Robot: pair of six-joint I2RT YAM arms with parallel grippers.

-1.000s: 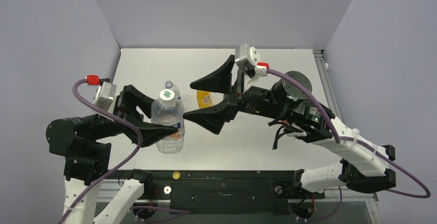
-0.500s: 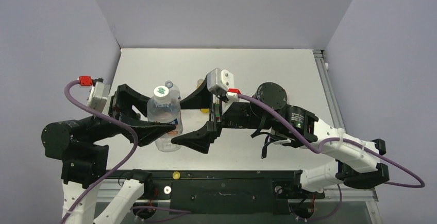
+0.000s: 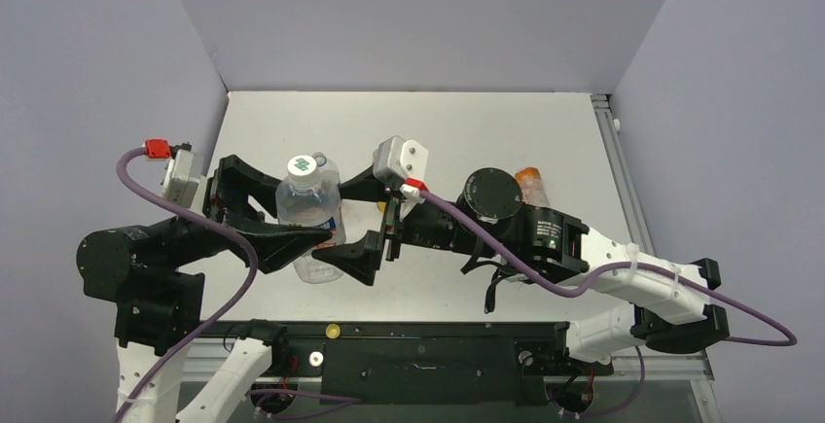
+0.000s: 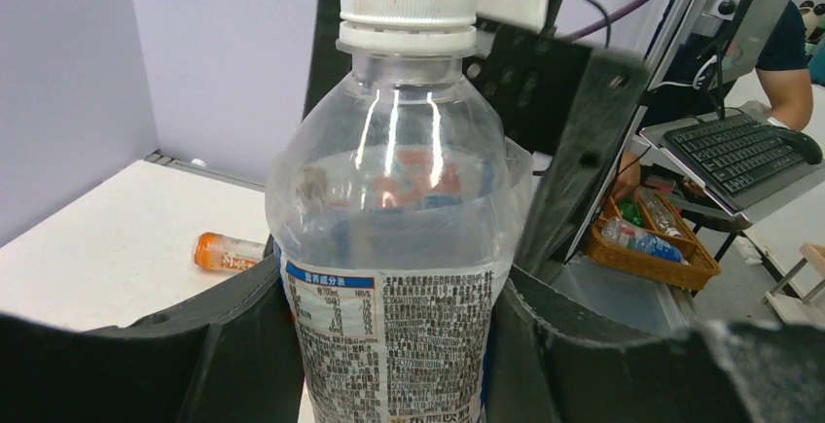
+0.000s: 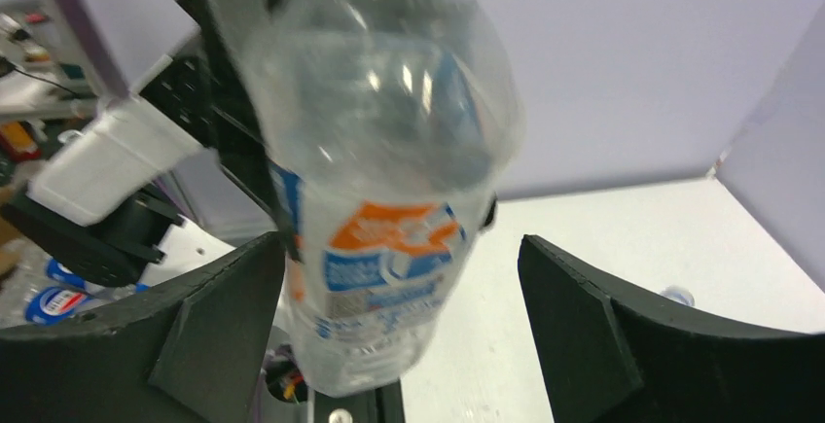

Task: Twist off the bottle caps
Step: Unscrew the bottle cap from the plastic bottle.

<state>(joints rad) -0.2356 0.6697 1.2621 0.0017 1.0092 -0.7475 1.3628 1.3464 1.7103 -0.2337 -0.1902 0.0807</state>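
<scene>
My left gripper (image 3: 304, 217) is shut on the clear water bottle (image 3: 311, 214) with a white-blue label and holds it upright. Its whitish cap (image 3: 304, 165) is on. In the left wrist view the bottle (image 4: 394, 248) fills the space between the left gripper's (image 4: 394, 345) two black fingers, with the cap (image 4: 409, 0) at the top. My right gripper (image 3: 336, 224) is open, its jaws standing on either side of the bottle's body (image 5: 389, 180) without touching it. In the right wrist view of the gripper (image 5: 401, 277), the bottle sits nearer the left finger. The orange drink bottle (image 3: 530, 182) lies on the table.
The orange bottle also shows lying flat in the left wrist view (image 4: 229, 251). A small yellow round piece (image 3: 333, 331) and a whitish one (image 3: 314, 357) lie on the black front rail. The white table (image 3: 486, 122) is walled by grey panels. The yellow bottle is hidden.
My right arm has swung left and its open jaws now straddle the water bottle. The left gripper has shifted the bottle slightly left. The orange bottle is uncovered; the yellow one is now hidden.
</scene>
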